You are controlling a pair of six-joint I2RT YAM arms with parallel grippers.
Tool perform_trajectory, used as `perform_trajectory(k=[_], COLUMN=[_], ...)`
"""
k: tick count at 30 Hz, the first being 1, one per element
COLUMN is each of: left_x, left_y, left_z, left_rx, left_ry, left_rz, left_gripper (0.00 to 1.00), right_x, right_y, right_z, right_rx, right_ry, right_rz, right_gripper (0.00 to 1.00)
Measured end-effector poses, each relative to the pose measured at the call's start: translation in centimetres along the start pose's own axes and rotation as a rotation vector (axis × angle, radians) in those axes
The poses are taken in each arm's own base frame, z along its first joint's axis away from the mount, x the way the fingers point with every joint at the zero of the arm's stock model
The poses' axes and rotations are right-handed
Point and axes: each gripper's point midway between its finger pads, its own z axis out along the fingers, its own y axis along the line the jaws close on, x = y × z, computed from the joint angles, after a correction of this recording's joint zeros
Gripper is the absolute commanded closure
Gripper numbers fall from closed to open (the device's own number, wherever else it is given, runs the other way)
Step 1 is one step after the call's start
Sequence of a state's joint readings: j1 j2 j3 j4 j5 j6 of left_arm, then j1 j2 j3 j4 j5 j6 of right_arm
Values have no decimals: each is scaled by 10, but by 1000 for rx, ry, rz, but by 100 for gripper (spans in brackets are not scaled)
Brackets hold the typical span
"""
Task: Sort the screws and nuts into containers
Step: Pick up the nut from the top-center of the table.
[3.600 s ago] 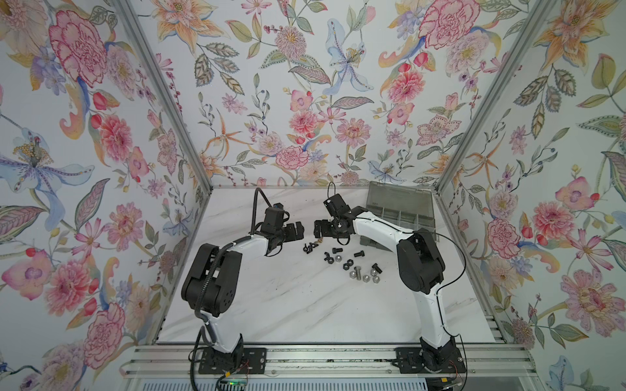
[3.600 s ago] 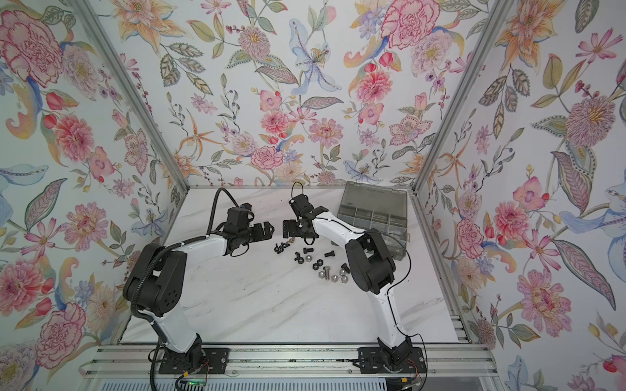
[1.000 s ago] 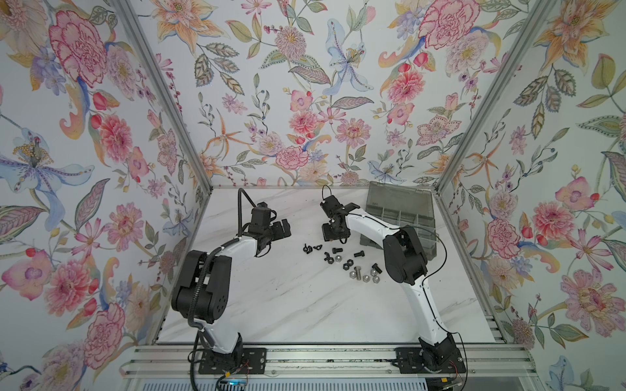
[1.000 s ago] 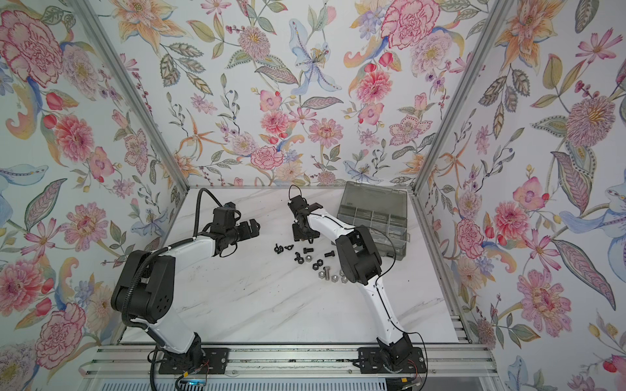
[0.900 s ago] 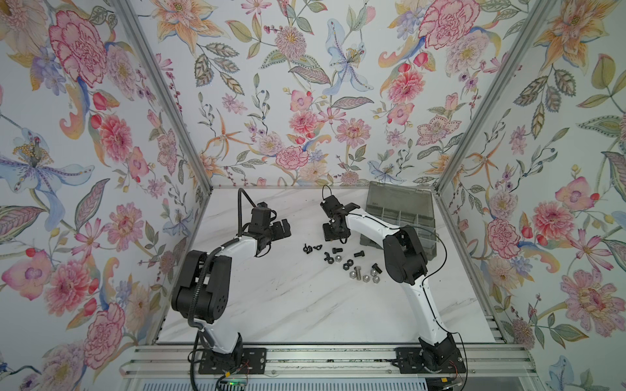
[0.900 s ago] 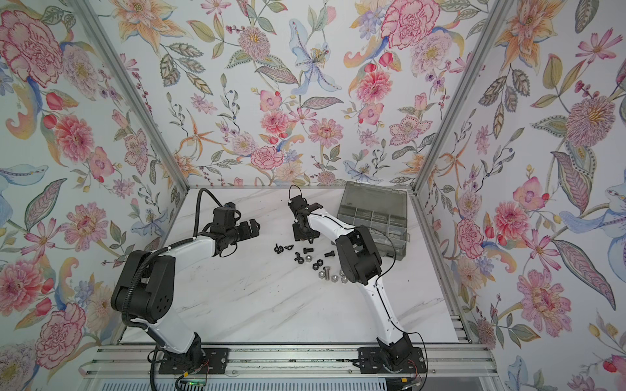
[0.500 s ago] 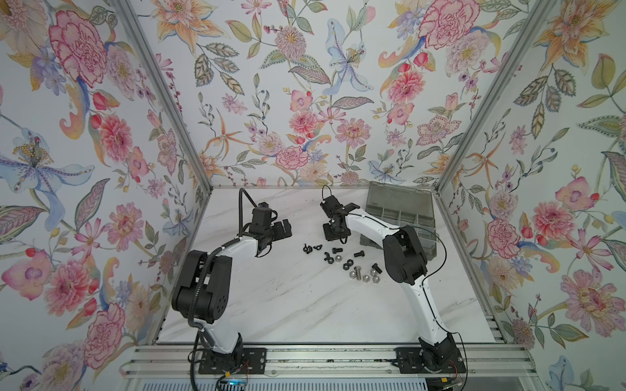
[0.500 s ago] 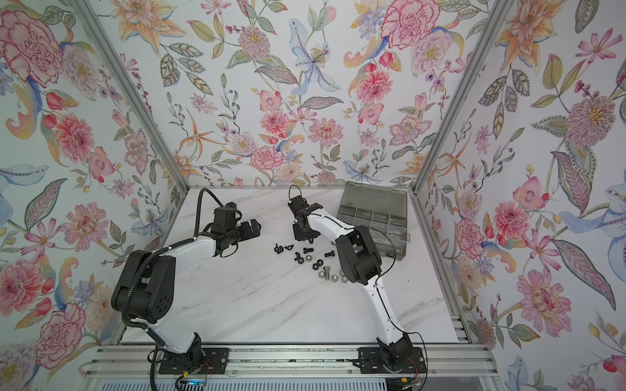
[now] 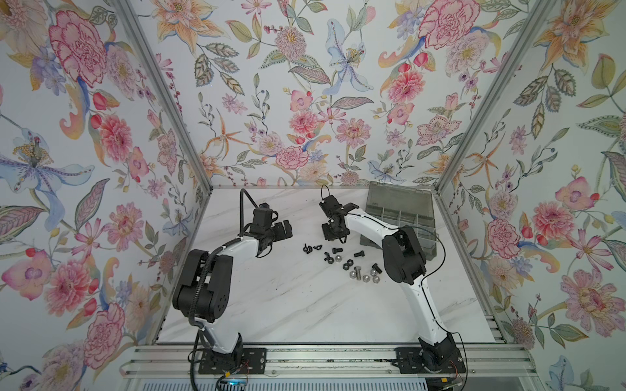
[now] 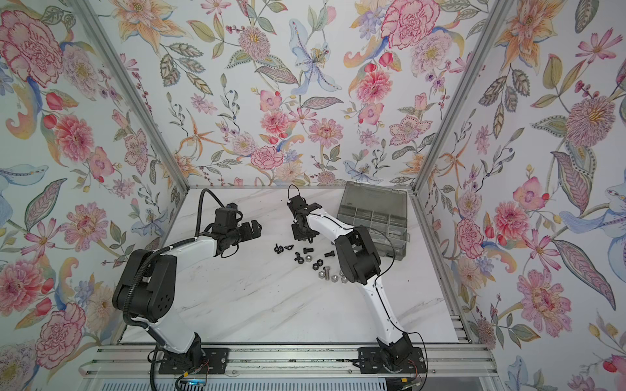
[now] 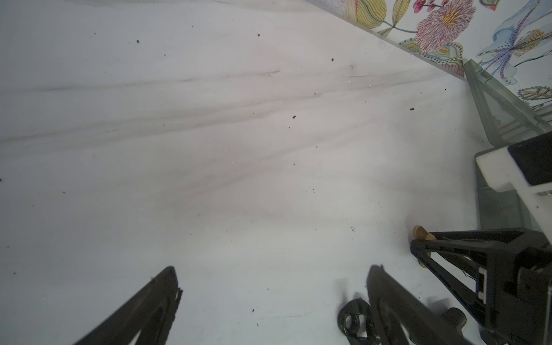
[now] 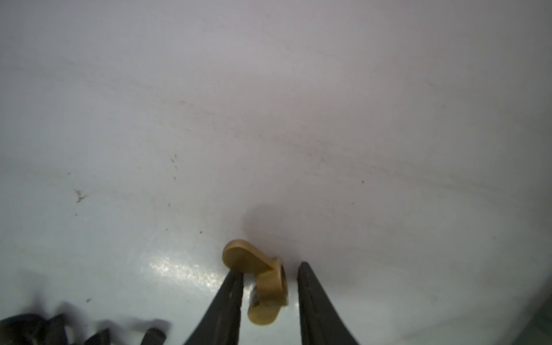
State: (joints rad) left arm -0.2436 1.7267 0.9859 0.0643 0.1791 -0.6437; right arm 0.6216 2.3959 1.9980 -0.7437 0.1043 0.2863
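Straddling a brass wing nut (image 12: 264, 288), the right gripper (image 12: 269, 269) stands slightly parted.

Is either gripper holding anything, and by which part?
Nothing held yet. A brass wing nut sits between the fingers of the right gripper, a gap beside one; left gripper open, empty.

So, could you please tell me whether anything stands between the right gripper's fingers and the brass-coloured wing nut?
Nothing visible does. The right gripper straddles the brass-coloured wing nut on the table: one finger is at a wing, and only a clear gap separates the other finger from it.
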Motion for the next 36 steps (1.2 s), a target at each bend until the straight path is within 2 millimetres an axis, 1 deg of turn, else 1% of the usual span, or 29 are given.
perform_trajectory(k=[4,7,10,11,21,24,27,30,33,36], left_x=[2,2,2,2,4,4,6,11,12,10], left_y=[-1,-2,-2,-2,-5,-5,-5,-6,-12,-22], left_z=[1,1,1,1,1,1,4,7,8,9], left_rx=[2,3,3,3,7,7,6,10,22,45], left_ry=[5,5,5,5,8,8,13,27,32,30], left_rz=[3,4,4,4,9,9,10,14,29,39], left_gripper=[1,1,1,1,1,1,1,1,1,1], right_x=[-1,-1,-2,-3,-7,-6,-7,-10,-15,-15], right_y=[1,3,5,5,4,-1,-12,-31,-62,-99], right_z=[1,1,0,0,-1,-4,-14,-36,-65,-90], right_rx=[-1,-7,-11,-12,-50,-66,-72,-72,-58,-29], right_ry=[-2,-4,-7,-10,-17,-9,-14,-36,-76,-111], right_rz=[-21,-35,-46,-48,-43,-30,-12,22,76,144], right_gripper=[73,80,96,100,100,100,100,100,100,100])
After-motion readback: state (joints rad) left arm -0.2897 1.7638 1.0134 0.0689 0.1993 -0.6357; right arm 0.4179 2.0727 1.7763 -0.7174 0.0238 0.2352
